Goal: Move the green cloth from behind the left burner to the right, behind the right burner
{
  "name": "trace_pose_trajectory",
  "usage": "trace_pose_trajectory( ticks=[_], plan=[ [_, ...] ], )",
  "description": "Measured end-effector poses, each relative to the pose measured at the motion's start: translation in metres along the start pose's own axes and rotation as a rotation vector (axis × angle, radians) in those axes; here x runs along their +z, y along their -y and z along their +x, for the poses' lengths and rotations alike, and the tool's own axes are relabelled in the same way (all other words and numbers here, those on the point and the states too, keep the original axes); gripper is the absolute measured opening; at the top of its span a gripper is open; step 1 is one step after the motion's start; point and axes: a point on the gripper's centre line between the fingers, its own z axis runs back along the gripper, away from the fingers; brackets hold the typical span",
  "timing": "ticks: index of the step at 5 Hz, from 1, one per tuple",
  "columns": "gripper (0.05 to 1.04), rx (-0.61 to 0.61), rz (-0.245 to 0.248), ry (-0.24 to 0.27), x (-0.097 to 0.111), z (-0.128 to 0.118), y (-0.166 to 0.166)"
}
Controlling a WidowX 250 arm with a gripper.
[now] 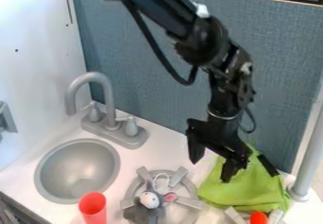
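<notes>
Left edge of the frame: you have a white wall with a grey fixture [5, 118] on it. Lower left – round grey sink basin [77, 171] set in the white counter [157, 138]. Just behind it, toward the back of the counter, stands the grey faucet [108, 93], its spout arched, a handle on either side.

Bottom edge, left of centre: red cup [93, 209], upright. To its right, lower centre, a grey plush toy [150, 206] with a pale round patch and a pink part lies on the grey burner [189, 202]; a thin white loop shows behind it.

Your arm enters at the top edge, left of centre, and slants down to the right across the blue-grey panel [145, 62]. The gripper [213, 163] hangs right of centre in the lower half, fingertips pointing down, its two fingers apart. The right-hand finger in the frame overlaps the green cloth [252, 192]; you cannot tell from this angle whether it touches.

The cloth lies bunched at lower right, near the panel – a short black bar [268, 165] at its upper right. At the cloth's lower edge: orange-red object [259, 218], partly cut off. Right edge, a grey post [309, 157] stands upright.
</notes>
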Motion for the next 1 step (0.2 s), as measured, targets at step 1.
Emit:
trace_pose_trajectory(
  ticks=[1],
  plan=[
    [1.001, 0.009, -0.047, -0.037, 0.0079, -0.024, 0.0046]
  ],
)
